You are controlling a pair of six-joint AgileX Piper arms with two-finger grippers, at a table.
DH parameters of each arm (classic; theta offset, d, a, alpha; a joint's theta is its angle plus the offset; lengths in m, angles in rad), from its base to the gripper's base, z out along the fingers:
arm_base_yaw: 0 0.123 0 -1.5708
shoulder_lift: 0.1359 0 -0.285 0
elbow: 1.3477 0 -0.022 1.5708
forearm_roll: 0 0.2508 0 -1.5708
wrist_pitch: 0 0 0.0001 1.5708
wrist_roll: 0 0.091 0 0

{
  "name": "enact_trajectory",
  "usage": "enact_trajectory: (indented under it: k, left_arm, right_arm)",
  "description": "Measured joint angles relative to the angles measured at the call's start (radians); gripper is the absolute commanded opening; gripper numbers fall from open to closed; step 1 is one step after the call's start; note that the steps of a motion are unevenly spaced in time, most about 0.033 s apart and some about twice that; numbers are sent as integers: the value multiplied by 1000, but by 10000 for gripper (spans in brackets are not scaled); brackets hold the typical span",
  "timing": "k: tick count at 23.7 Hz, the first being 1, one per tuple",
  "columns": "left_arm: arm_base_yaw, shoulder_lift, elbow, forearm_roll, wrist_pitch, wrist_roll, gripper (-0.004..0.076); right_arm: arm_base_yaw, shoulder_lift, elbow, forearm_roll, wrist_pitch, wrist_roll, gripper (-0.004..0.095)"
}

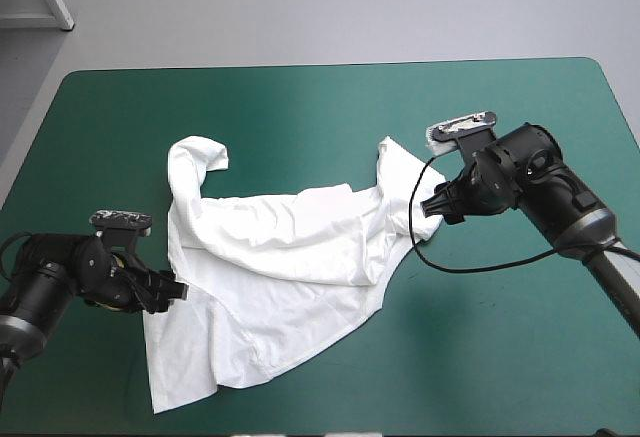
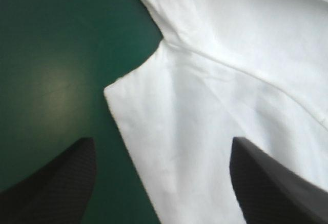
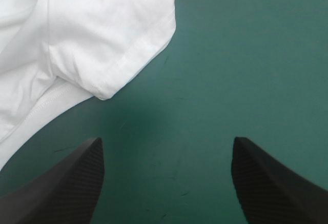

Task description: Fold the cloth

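Observation:
The white T-shirt (image 1: pixel 270 257) lies partly spread and rumpled across the middle of the teal-green table, one sleeve curled at the far left, another reaching toward the right arm. My left gripper (image 1: pixel 178 290) is low at the shirt's left edge, open; in its wrist view (image 2: pixel 164 183) a corner of the T-shirt (image 2: pixel 215 111) lies between and ahead of its fingers (image 2: pixel 56 183). My right gripper (image 1: pixel 428 205) hovers at the shirt's right sleeve, open. Its wrist view (image 3: pixel 166 180) shows bare cover between the fingers (image 3: pixel 277 183), with the hemmed sleeve (image 3: pixel 102 39) ahead and to one side.
Bare teal-green table (image 1: pixel 500 357) surrounds the shirt on all sides. A white frame corner (image 1: pixel 40 2) stands beyond the table's far left corner.

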Motion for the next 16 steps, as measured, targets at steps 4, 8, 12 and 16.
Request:
enact_trajectory:
  k: [4,8,12,16]
  left_arm:
    - [0,49,108,-20,-164,18,527]
    - [0,132,131,-15,-345,20,527]
    - [0,193,131,1,-392,19,527]
    - [0,224,120,-51,-386,30,427]
  right_arm:
    - [0,-6,12,33,6,-19,646]
    - [0,-6,13,78,16,-38,640]
    - [0,-6,13,101,23,-54,612]
    - [0,-6,13,106,22,-64,589]
